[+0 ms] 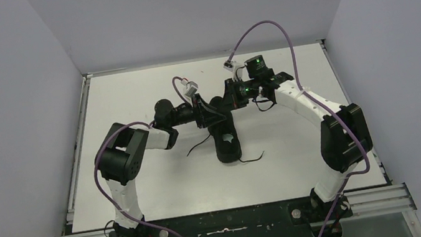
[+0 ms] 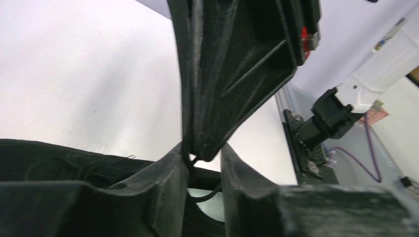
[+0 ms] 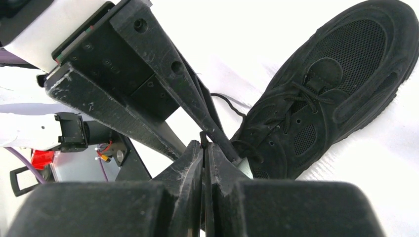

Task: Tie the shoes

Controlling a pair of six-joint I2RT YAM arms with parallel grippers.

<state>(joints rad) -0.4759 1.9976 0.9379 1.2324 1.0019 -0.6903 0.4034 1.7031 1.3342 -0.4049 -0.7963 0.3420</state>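
Observation:
The black sneaker (image 1: 226, 144) lies mid-table, its toe toward the back of the table; it also shows in the right wrist view (image 3: 316, 98). Both grippers meet just on the toe side of its opening. My right gripper (image 3: 203, 144) is shut on a thin black lace (image 3: 202, 137), its jaws almost touching. My left gripper (image 2: 203, 154) is open, and the tips of the right gripper's fingers (image 2: 237, 74) reach down between its jaws. A lace (image 2: 212, 193) runs along its left finger and loops across the gap. In the top view the left gripper (image 1: 206, 114) and the right gripper (image 1: 223, 105) sit tip to tip.
One loose lace end (image 1: 198, 145) trails on the table left of the shoe, another (image 1: 253, 158) lies right of its heel. Grey walls enclose the white table (image 1: 142, 185). Purple cables (image 1: 257, 26) arc over the arms.

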